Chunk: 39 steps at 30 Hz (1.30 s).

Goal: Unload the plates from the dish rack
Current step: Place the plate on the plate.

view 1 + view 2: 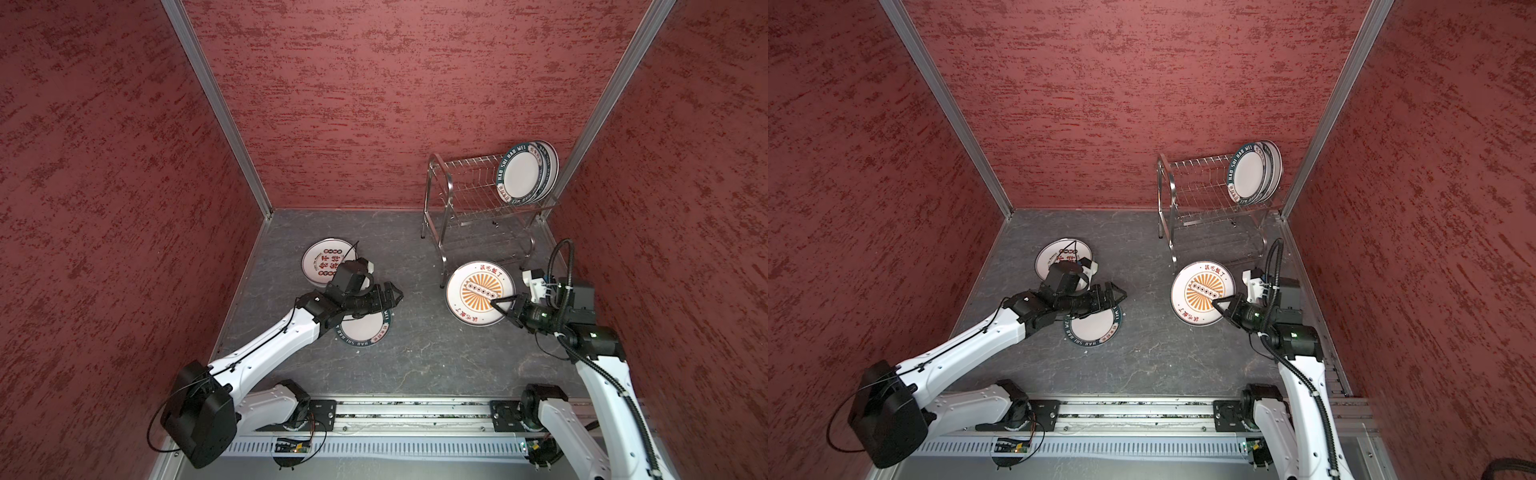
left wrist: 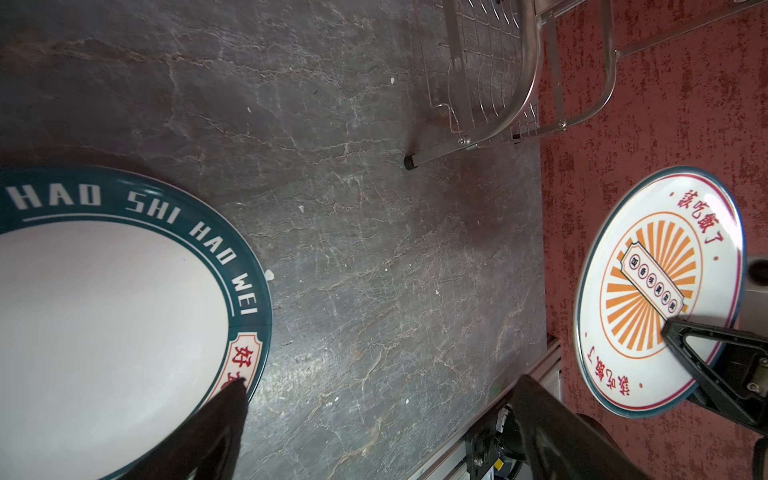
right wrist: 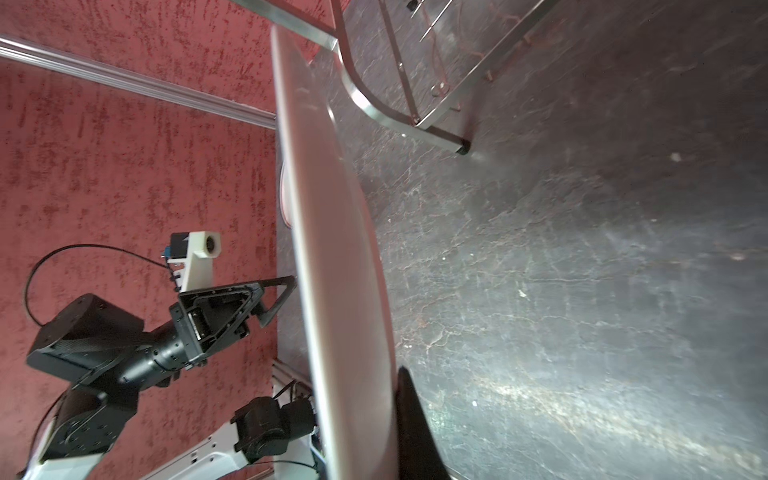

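One outstretched right arm [image 1: 602, 386] — tool [image 1: 498, 304] apparently tight on sunburst plate [image 1: 473, 286]

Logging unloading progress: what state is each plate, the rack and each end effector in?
sunburst plate: held by its rim, off the table.
teal-rimmed plate: flat on the table.
red-character plate: flat on the table.
dish rack: upright.
racked plates: on edge in its upper tier.
left end effector: open, empty.
right end effector: shut on the sunburst plate.
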{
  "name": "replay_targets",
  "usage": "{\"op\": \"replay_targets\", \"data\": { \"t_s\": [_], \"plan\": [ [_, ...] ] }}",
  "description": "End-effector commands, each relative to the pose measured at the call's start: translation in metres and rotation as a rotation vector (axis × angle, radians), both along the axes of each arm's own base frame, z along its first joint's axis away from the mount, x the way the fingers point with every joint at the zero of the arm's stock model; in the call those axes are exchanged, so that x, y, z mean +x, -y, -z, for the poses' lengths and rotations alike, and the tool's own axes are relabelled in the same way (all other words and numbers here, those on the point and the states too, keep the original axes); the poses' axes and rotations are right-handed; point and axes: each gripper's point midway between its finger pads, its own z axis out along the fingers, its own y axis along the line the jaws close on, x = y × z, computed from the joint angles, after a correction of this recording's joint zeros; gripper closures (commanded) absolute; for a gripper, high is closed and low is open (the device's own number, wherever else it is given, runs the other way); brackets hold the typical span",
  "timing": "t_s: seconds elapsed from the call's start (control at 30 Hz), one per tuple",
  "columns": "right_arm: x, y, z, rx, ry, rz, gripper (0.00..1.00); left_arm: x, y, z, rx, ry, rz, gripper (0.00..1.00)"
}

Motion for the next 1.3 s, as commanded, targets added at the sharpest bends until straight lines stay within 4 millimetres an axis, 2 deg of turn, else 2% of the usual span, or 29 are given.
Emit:
{"op": "replay_targets", "data": {
  "t_s": [0.0,0.3,0.6,0.87,1.17,1.27],
  "plan": [
    [0.008,-0.015,-0.027,0.085,0.118,-0.088,0.98,0.007,0.018,-0.015,-0.068,0.028,0.025,0.00],
    [0.020,-0.023,-0.015,0.116,0.094,-0.126,0.98,0.009,0.057,-0.024,-0.173,0.030,0.104,0.07],
    [0.027,-0.029,-0.012,0.122,0.089,-0.152,0.97,0.015,0.101,-0.045,-0.264,0.053,0.200,0.17],
    [0.029,-0.037,-0.014,0.166,0.096,-0.184,0.95,0.014,0.129,-0.047,-0.327,0.031,0.275,0.43],
    [0.029,-0.044,-0.006,0.179,0.080,-0.214,0.94,0.013,0.140,-0.050,-0.351,0.017,0.308,0.70],
    [0.030,-0.046,-0.005,0.180,0.078,-0.222,0.89,0.012,0.141,-0.051,-0.359,0.016,0.317,0.78]
  ]
}}
